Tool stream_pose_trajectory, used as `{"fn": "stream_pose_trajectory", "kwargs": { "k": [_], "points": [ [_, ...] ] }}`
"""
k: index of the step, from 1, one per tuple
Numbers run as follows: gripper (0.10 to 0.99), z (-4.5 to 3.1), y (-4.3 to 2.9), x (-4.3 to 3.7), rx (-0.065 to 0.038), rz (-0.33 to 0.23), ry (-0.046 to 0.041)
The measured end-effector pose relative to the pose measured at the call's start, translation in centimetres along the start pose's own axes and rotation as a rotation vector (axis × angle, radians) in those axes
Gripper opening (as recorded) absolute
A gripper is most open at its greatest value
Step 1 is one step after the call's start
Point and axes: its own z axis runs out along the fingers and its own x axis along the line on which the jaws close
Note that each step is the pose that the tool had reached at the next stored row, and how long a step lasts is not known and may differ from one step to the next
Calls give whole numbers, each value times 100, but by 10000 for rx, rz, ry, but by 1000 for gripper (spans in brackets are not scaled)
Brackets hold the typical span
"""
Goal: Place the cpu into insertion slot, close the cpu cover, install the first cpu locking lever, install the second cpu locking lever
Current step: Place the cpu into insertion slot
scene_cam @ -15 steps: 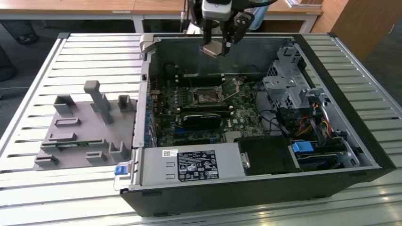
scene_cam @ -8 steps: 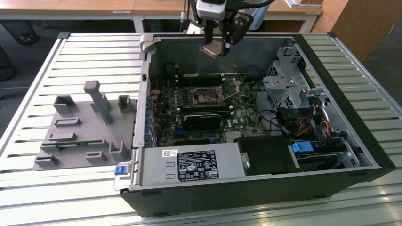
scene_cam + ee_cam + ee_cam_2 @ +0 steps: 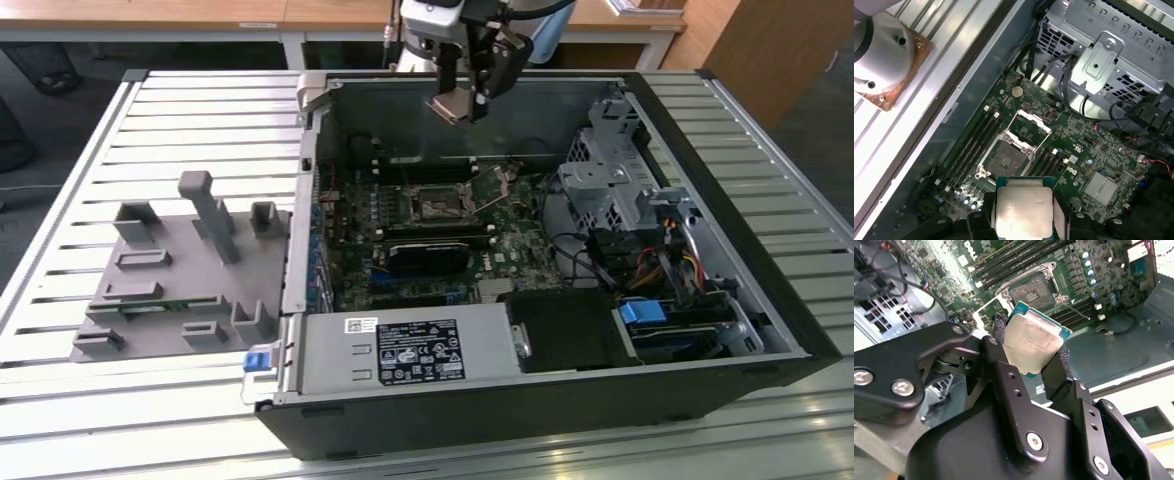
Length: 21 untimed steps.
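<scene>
End effector (image 3: 467,98) clamped on cpu (image 3: 1024,210), well above the open insertion slot (image 3: 1006,161); chip edges look skewed to the slot's.

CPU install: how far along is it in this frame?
Done: the cpu is picked up, and the cpu cover stands open. In hand: the claw grips the cpu above the open case. Left: the insertion slot is empty, so seating, closing the cover and both levers remain.
</scene>
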Motion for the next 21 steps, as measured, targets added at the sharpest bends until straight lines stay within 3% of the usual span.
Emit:
{"fn": "stream_pose_trajectory", "kwargs": {
  "k": [21],
  "points": [
    [541,21,-1,1,-40,3020,-235]
  ]
}}
